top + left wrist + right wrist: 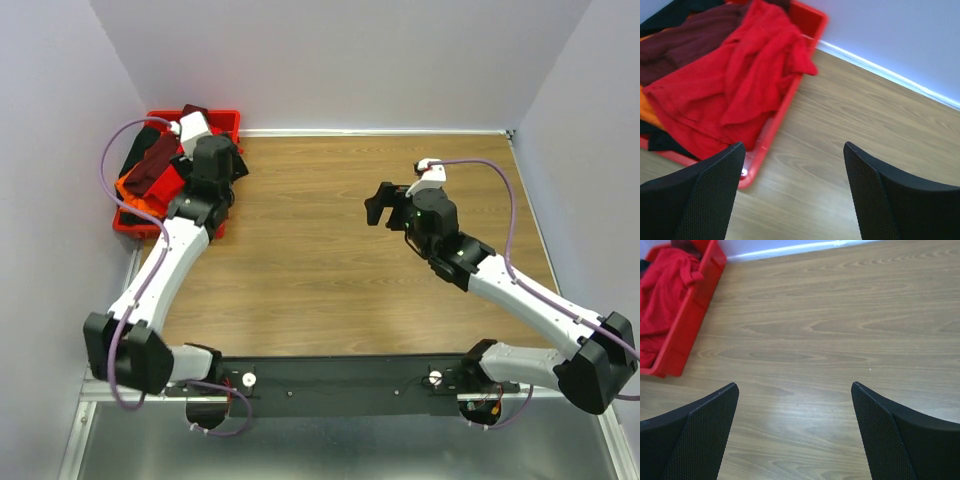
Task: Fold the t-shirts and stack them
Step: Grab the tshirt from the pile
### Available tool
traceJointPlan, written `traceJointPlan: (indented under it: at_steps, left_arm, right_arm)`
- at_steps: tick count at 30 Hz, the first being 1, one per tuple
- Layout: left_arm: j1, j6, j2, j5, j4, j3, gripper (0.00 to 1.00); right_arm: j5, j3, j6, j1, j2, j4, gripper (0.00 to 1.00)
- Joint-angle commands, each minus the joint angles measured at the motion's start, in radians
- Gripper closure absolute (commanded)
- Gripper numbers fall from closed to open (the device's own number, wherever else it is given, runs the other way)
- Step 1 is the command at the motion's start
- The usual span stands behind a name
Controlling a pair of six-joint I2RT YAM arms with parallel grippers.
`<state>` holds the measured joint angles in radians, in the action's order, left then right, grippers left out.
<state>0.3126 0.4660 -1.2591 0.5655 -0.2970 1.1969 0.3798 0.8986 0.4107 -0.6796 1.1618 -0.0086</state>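
Observation:
The t-shirts lie crumpled in a red plastic tray [756, 163] at the table's far left. The bright red shirt [740, 75] is on top and hangs over the tray's rim. The dark maroon shirt [685, 40] lies beside it, with the orange shirt [647, 114] and the black shirt [667, 12] partly buried. The pile also shows in the top view [155, 165]. My left gripper [792, 147] is open and empty, high above the right part of the tray. My right gripper [795, 387] is open and empty above bare wood mid-table [382, 206].
The wooden table [320, 270] is walled at the back and on both sides. The red tray [222, 118] sits in the far left corner against the walls. In the right wrist view the tray [687, 330] and the red cloth [662, 290] lie far left.

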Motion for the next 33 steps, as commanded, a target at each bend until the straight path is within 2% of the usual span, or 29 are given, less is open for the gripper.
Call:
traceJointPlan:
  at_steps: [1,2,6,15,33]
  left_arm:
    - [-0.144,0.066,-0.129,-0.012,-0.007,0.043,0.17]
    - [-0.188,0.077,-0.157,-0.024,-0.007,0.05,0.21]
    - [-0.242,0.097,-0.334,-0.027,-0.011,0.122,0.29]
    - [-0.287,0.157,-0.608,0.033,-0.057,0.245,0.38]
    - [-0.305,0.145,-0.562,0.09,-0.022,0.178,0.36]
  right_arm:
    - [-0.021,0.023,-0.003,0.002,0.021,-0.059,0.0]
    - [-0.024,0.023,-0.004,0.0,0.025,-0.06,0.0]
    - [-0.033,0.026,-0.006,0.002,0.03,-0.065,0.0]
    - [-0.022,0.017,-0.013,0.002,0.033,-0.076,0.0]
    - [-0.055,0.028,-0.013,0.002,0.072,-0.087,0.0]
